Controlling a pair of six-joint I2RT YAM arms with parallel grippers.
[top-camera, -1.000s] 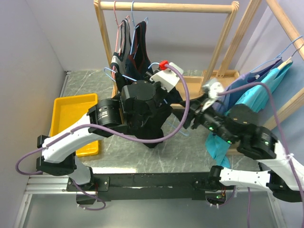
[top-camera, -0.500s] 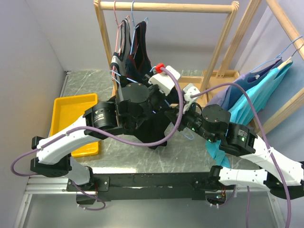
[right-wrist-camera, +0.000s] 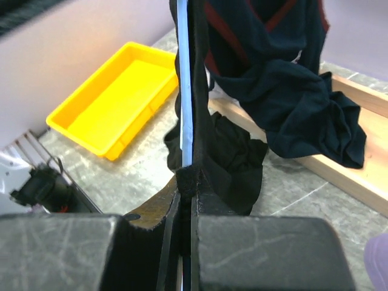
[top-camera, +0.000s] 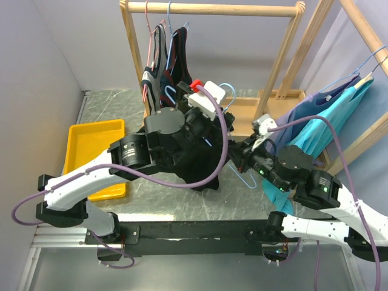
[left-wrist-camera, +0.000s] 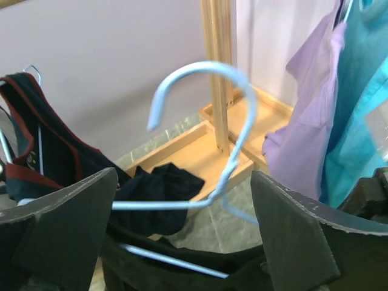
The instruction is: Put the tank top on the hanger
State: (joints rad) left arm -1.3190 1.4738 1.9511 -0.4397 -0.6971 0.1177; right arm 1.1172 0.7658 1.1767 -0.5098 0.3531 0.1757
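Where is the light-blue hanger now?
Top view, mid-table between the arms: the hanger, hook between the open jaws of the left gripper, wire pinched with the tank top by the right gripper.

At my nine o'clock a yellow plastic tray (top-camera: 97,145) lies on the grey marbled tabletop (top-camera: 103,103). At twelve, a wooden rack (top-camera: 212,9) carries a dark red-trimmed top (top-camera: 180,60); teal and lilac garments (top-camera: 327,121) hang at three.

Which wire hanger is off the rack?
The light-blue hanger, pinched in the right gripper; the pink hanger and the blue hanger bearing the red-trimmed top hang on the rail.
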